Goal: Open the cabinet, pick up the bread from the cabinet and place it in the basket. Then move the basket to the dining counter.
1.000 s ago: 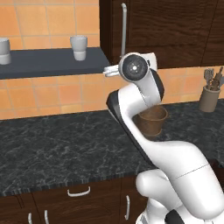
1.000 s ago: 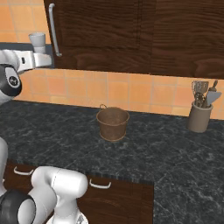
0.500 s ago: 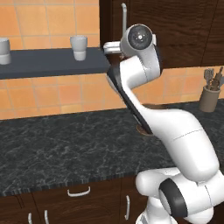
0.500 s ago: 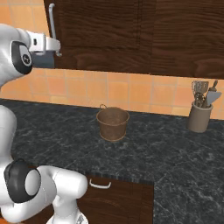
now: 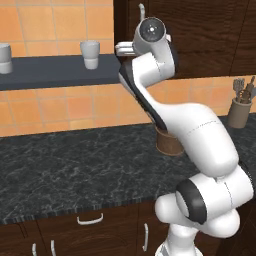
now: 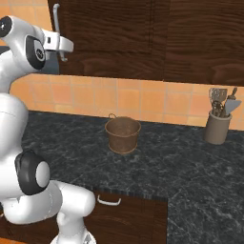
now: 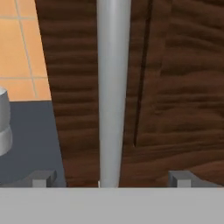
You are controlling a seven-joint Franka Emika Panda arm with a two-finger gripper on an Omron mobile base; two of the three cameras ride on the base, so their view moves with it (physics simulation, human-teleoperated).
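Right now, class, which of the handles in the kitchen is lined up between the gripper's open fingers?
The long upright silver bar handle on the wall cabinet, not the small curved drawer handles below the counter.

The cabinet (image 6: 143, 38) is dark brown wood grain, its bar handle (image 7: 113, 87) plain silver. Behind runs an orange tiled wall (image 6: 143, 102). The counter (image 6: 181, 167) is black with pale marbling. The basket (image 6: 123, 135) is brown, the shelf (image 5: 55, 72) dark grey, its cup (image 5: 90, 54) pale grey.
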